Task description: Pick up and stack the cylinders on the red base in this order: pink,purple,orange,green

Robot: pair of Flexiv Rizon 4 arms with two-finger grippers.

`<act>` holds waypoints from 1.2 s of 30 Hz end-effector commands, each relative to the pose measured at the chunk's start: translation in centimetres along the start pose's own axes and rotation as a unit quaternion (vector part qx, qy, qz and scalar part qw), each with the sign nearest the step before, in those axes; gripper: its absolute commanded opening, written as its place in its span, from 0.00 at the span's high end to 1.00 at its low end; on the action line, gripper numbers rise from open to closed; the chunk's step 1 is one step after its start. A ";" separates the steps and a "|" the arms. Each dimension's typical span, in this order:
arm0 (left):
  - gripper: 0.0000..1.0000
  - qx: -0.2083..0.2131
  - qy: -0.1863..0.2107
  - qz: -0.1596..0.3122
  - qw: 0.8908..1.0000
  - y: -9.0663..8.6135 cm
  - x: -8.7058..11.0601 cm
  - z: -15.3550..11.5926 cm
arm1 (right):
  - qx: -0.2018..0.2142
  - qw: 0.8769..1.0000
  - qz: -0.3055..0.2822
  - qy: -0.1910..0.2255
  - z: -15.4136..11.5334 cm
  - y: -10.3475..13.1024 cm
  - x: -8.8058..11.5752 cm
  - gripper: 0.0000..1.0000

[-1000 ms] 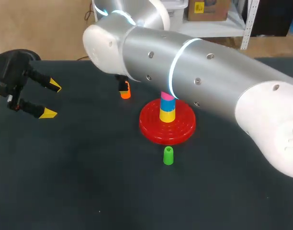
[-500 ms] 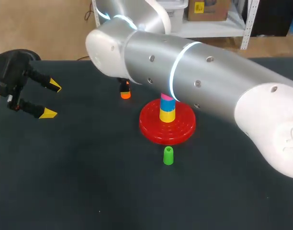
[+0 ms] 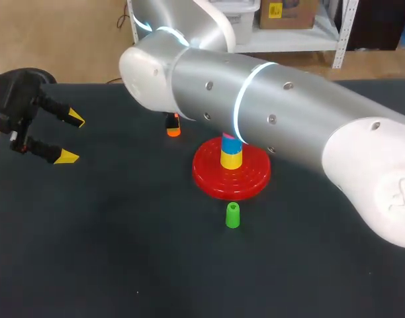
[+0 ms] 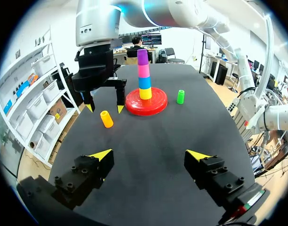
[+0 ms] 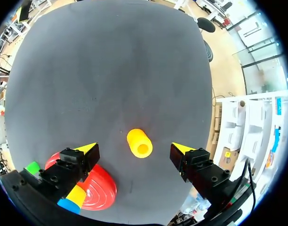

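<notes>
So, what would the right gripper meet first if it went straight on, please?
Probably the orange cylinder, lying ahead between the right gripper's open fingers, then the table; depth is unclear.

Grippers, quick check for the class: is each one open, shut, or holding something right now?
Left gripper: open, holding nothing.
Right gripper: open, above the orange cylinder, not gripping it.

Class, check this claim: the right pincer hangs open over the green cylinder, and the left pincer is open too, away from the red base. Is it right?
No. The right pincer hangs open over the orange cylinder, not the green cylinder, as the right wrist view shows. The left pincer is open too, away from the red base.
</notes>
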State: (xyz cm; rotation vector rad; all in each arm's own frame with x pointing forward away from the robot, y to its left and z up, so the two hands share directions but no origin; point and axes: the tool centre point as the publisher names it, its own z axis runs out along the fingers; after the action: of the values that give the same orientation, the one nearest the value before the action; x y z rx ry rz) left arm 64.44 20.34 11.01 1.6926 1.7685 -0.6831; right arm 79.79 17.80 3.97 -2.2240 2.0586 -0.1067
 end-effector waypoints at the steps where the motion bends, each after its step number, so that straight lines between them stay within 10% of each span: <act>1: 0.00 -0.002 -0.001 0.001 1.000 -0.1 0.1 0.0 | -0.188 0.982 -0.003 0.005 0.3 -0.9 -0.3 0.00; 36: 0.00 -0.002 -0.001 0.001 1.000 -0.1 0.1 0.0 | -0.265 0.964 -0.011 0.010 1.5 -1.2 -0.5 0.12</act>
State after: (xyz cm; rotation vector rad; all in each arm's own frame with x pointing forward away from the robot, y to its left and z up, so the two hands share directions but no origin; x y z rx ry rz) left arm 64.44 20.34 11.01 1.6926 1.7685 -0.6831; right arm 80.37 17.99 2.62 -2.2407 2.0239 -0.1412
